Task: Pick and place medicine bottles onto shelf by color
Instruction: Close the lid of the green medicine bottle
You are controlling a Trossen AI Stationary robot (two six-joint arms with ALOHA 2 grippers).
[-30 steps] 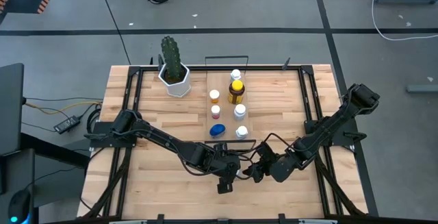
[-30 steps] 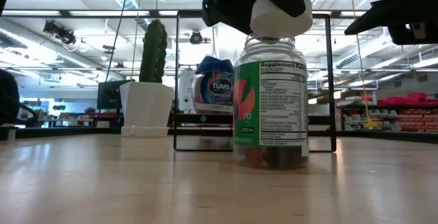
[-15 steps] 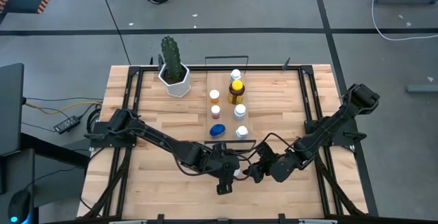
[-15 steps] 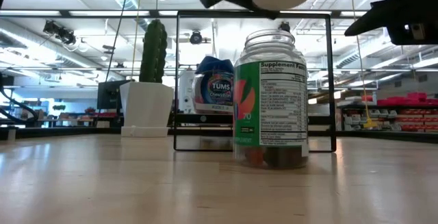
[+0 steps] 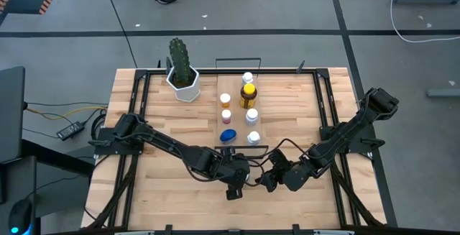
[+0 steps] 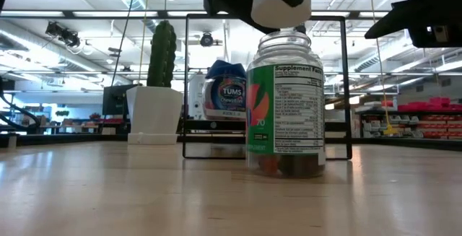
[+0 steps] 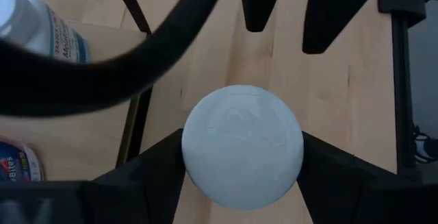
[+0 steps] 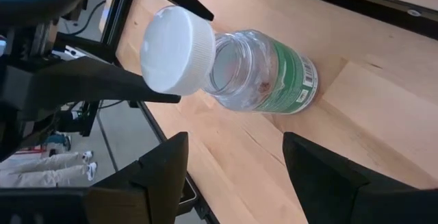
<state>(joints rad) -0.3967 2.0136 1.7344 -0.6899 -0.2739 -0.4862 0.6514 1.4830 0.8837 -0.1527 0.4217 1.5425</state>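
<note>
So we've got the left arm stretched low across the table from the left edge toward the front middle, elbow down near the wood, and its left gripper (image 5: 238, 183) is clamped on a white cap (image 6: 281, 5), one finger on either side of it. That cap (image 7: 242, 146) sits just above the open mouth of the gummy bottle (image 6: 286, 106), tilted a bit and not seated on the neck. From the right wrist we see the same thing: cap (image 8: 176, 49) off the rim, clear bottle (image 8: 263, 73) with a green label standing on the tabletop (image 5: 165, 192), a few reddish gummies at the bottom.

Our right arm comes in from the middle of the right edge, folded down the same way, and the right gripper (image 5: 269, 180) is just beside the bottle with its fingers spread apart, gripping nothing.

The bottle stands just in front of the shelf (image 5: 277, 106), outside its black wire rail (image 6: 267, 153). On the shelf we count a blue-lidded Tums bottle (image 5: 228, 136), an amber bottle with a yellow cap (image 5: 248, 95) and several small white-capped ones. A cactus in a white pot (image 5: 182, 73) is left of the shelf's far end
</note>
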